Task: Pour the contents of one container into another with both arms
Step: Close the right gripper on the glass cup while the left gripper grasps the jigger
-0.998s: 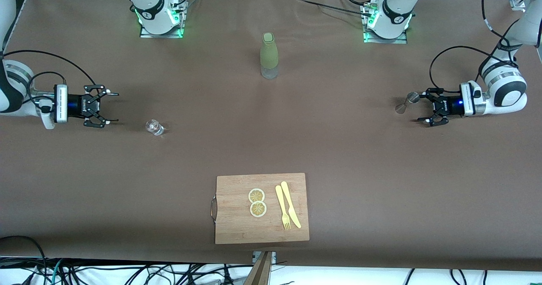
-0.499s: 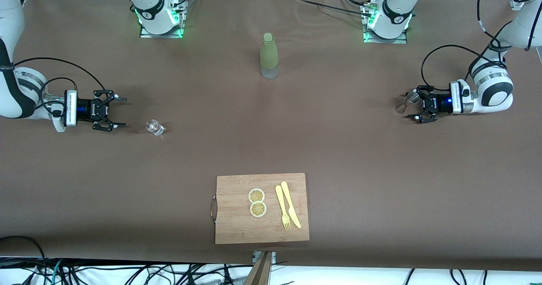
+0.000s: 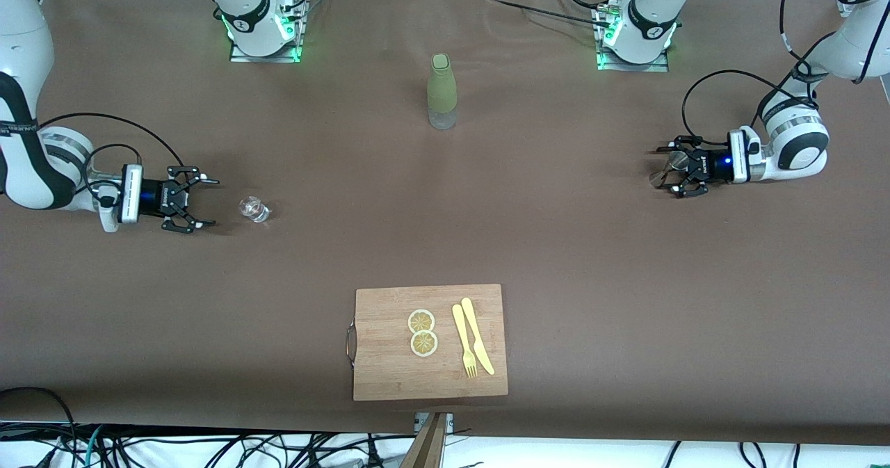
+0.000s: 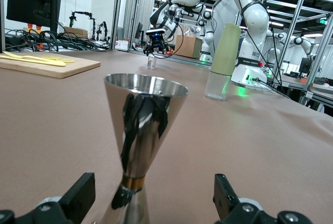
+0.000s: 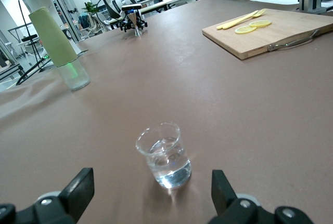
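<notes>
A metal jigger [image 3: 658, 176] stands upright toward the left arm's end of the table. My left gripper [image 3: 669, 171] is open and low at the table, with a finger on each side of the jigger. In the left wrist view the jigger [image 4: 143, 130] rises between the fingers [image 4: 78, 198] without touching them. A small glass [image 3: 254, 209] holding clear liquid stands toward the right arm's end. My right gripper [image 3: 207, 204] is open beside it, a short gap away. In the right wrist view the glass [image 5: 164, 154] sits just ahead of the open right gripper [image 5: 151, 193].
A bottle in a green sleeve [image 3: 442, 92] stands mid-table, near the arm bases. A wooden cutting board [image 3: 389, 370] lies near the front camera's edge with two lemon slices [image 3: 422, 332] and a yellow fork and knife [image 3: 471, 343]. Two further arm bases [image 3: 264, 30] stand along the table's edge.
Both grippers moved inward and lower along the table. The left one came around the jigger, and the right one closed most of its gap to the glass. Both stayed open.
</notes>
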